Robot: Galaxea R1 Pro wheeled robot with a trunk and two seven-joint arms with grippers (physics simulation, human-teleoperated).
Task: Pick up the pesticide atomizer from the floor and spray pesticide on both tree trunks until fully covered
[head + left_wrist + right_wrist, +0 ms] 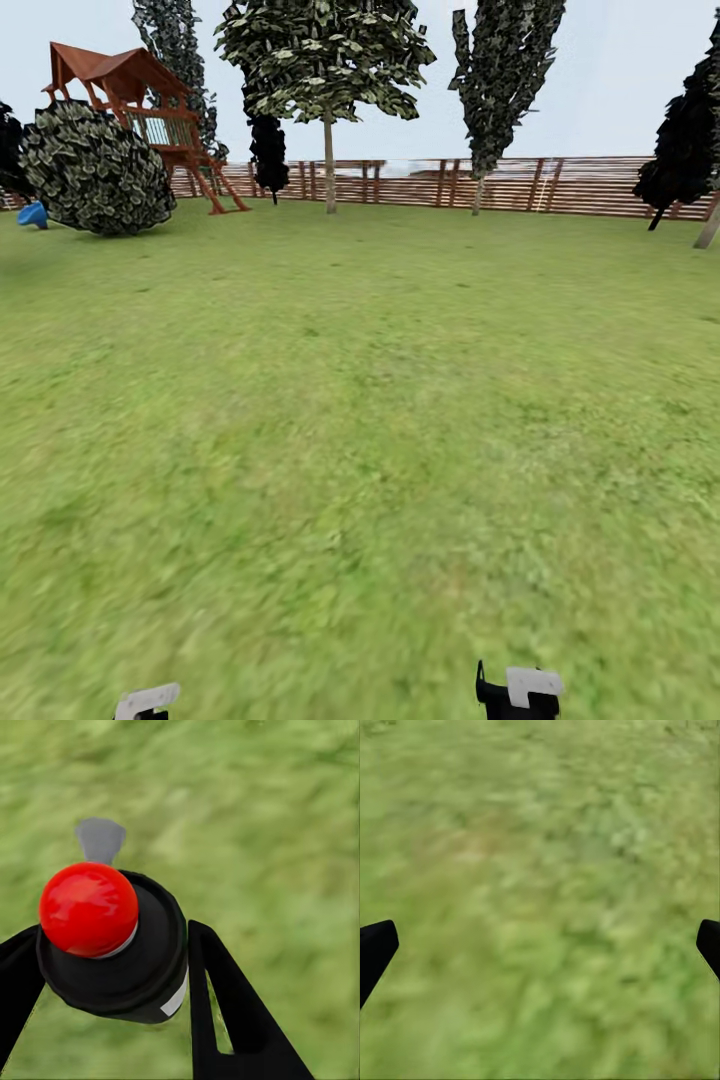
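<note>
Clamped between the left gripper point(112, 975) fingers sits the pesticide atomizer point(112, 945), a black can with a red knob on top, held over the lawn point(360, 420); the right gripper point(540, 945) hangs with jaws wide and empty. Far across the grass, before the slatted fence point(560, 185), stands a pale-trunked tree point(328, 165). Best to roll straight toward that trunk, keeping the can upright and firmly gripped

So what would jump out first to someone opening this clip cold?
The glossy red ball top of the black atomizer, clamped between the left gripper fingers over grass. Then the red-roofed wooden playset far left by the fence, with a pale-trunked tree standing mid-distance.
</note>
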